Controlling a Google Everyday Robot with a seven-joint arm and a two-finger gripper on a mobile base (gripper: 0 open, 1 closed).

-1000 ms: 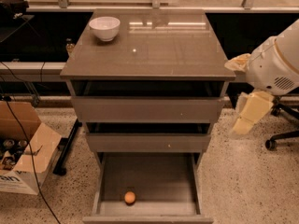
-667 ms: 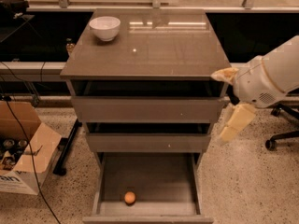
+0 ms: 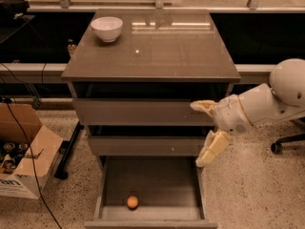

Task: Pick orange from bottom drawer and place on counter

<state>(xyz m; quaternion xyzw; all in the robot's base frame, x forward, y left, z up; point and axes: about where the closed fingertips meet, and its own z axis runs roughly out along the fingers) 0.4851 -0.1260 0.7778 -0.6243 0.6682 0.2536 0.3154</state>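
The orange [image 3: 132,202] lies in the open bottom drawer [image 3: 159,180] (near its front wall); the gripper [image 3: 206,128] hangs above its right side, fingers spread, empty.

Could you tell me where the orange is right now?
The orange lies in the open bottom drawer, near the front left, low in the camera view. The gripper is above it, to the right.

The counter [image 3: 157,56] is carrying a white bowl [image 3: 106,28]
It is sitting near the far left corner; the gripper [image 3: 206,128] is hovering, fingers apart, below the counter's right front edge.
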